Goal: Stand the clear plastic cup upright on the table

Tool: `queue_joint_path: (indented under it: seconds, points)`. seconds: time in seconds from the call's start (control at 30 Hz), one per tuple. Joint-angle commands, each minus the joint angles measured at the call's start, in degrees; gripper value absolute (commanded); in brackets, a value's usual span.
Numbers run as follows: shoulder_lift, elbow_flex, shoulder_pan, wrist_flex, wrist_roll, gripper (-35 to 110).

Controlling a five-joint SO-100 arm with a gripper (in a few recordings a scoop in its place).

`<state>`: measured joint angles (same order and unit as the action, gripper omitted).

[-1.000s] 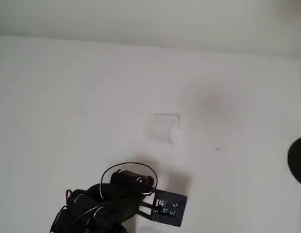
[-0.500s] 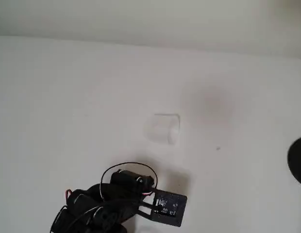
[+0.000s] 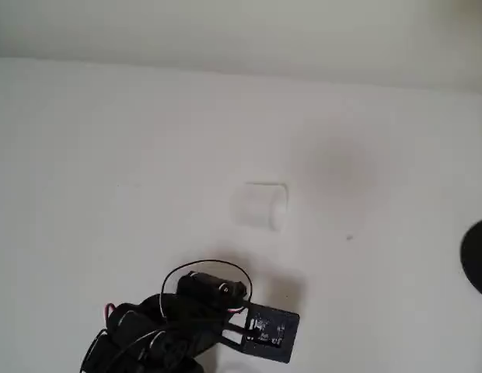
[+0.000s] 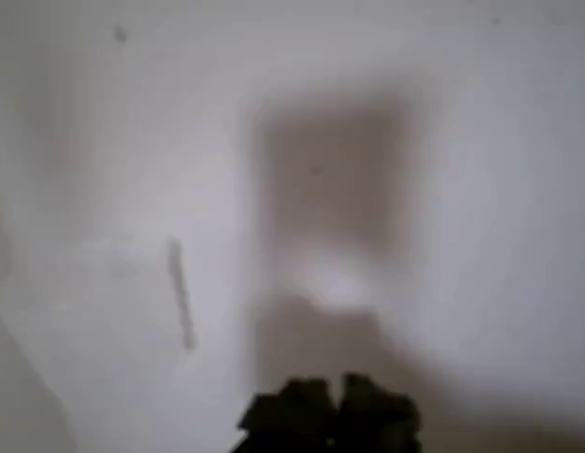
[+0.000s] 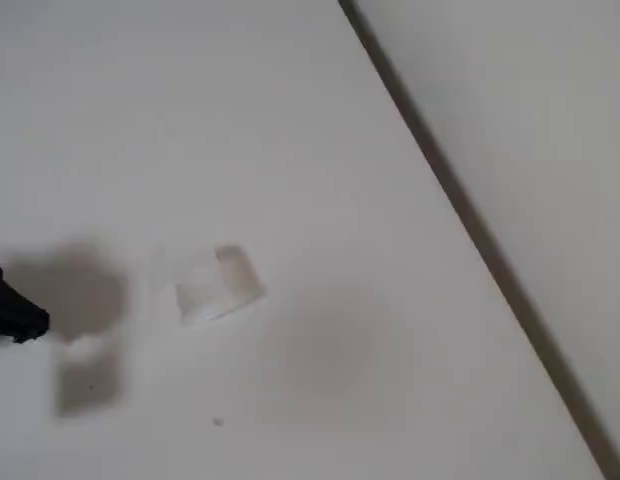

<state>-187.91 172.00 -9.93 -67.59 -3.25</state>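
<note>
Clear plastic cup [image 3: 259, 206] lies on its side near the centre of the overhead view, on the table [image 3: 109, 155], faint outline only. In the fixed view the cup [image 5: 218, 285] sits left of centre, tipped over, one end up and to the right, the other down and to the left. Wrist view is blurred: a pale shape at centre left with a thin dark line is likely the cup [image 4: 113, 293], can't confirm.

Arm [image 3: 175, 330] is at the bottom edge of the overhead view, left of centre, with a black wire loop over the wrist and a small circuit board on its right side. Well apart from the cup, no contact.

Gripper [image 4: 330, 415] shows as a dark blurred blob at bottom centre of the wrist view; a dark tip also pokes in at the left edge of the fixed view. Finger state: closed.

Black round object [image 3: 478, 256] cut off at the right edge of the overhead view, well away from the cup.
</note>
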Motion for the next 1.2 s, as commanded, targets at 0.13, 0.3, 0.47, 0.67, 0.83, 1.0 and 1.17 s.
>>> queue_joint_path:
  seconds: [0.13, 0.3, 0.47, 0.67, 0.83, 1.0, 1.17]
  points:
    - [-0.44, -0.35, -0.44, -0.18, 0.35, 0]
    - [-0.44, -0.35, -0.44, -0.18, 0.35, 0]
    - [-0.44, -0.35, -0.44, -0.18, 0.35, 0]
    - [-0.44, -0.35, 7.47, -0.09, -8.17, 1]
    - [-0.53, 0.18, 8.88, 1.93, -9.4, 1]
    - [-0.62, 0.44, 10.02, 9.49, -17.84, 6]
    - [8.35, -5.1, 15.29, 15.64, -12.3, 34]
